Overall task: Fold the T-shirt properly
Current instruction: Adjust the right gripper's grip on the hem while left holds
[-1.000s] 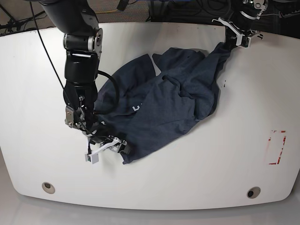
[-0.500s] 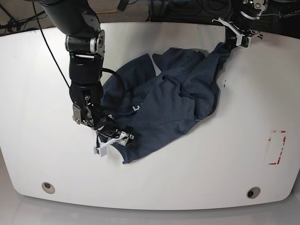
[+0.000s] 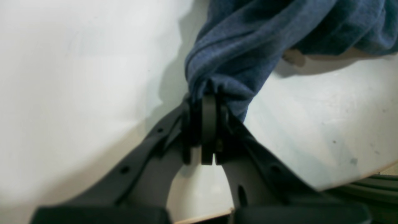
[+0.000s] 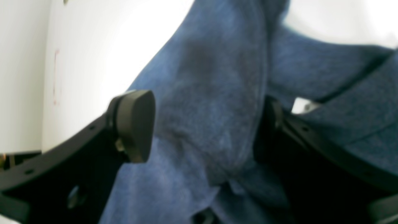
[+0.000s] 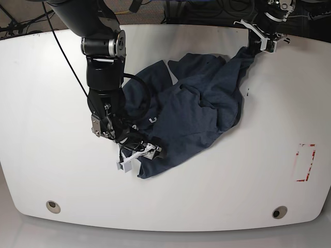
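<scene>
The dark navy T-shirt (image 5: 196,108) lies crumpled mid-table, with small white lettering (image 5: 151,120) showing. My left gripper (image 5: 257,42) is at the table's far right edge, shut on a bunched corner of the shirt, and it shows closed on the cloth in the left wrist view (image 3: 208,104). My right gripper (image 5: 139,154) is at the shirt's near-left edge. In the right wrist view its jaws stand wide apart (image 4: 205,121) with a fold of the T-shirt (image 4: 214,77) between the fingers (image 4: 135,124). They are not closed on it.
The white table (image 5: 248,175) has a red outlined mark (image 5: 305,163) at the right and two round holes (image 5: 53,206) (image 5: 280,212) near the front edge. The table's far edge is close behind the left gripper (image 3: 342,180).
My right gripper has moved right along the shirt's near edge, and the shirt's lower corner has barely moved. The left gripper has held still on its corner.
</scene>
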`<state>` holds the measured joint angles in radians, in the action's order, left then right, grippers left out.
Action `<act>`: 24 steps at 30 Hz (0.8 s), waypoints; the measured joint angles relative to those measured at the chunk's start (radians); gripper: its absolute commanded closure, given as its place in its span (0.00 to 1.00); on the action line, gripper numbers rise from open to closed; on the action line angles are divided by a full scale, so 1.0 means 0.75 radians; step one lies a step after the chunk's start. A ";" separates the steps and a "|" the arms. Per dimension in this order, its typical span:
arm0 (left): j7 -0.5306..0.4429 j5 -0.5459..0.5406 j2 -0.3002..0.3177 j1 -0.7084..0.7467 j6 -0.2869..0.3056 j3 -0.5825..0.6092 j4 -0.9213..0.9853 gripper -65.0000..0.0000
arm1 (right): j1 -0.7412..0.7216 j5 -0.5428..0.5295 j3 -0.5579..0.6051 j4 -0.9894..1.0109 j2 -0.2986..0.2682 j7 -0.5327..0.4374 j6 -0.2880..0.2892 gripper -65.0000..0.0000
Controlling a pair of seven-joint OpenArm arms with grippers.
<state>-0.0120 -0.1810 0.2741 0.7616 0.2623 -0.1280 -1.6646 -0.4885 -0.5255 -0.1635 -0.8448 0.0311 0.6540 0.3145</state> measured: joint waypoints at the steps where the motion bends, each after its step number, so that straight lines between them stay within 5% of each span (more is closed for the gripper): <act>1: 0.001 0.001 0.001 0.000 0.000 0.000 0.000 1.00 | 0.007 0.002 0.000 -0.028 0.006 0.006 -0.001 0.33; 24: 0.016 0.001 0.001 -0.025 0.001 0.003 0.004 1.00 | 0.003 -0.003 0.000 -0.120 0.035 0.092 -0.001 0.33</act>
<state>0.0002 -0.1802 0.2749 0.7425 0.2626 -0.1261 -1.6619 -0.4866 -0.5278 -0.1635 -0.9348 0.0570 0.7227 0.3138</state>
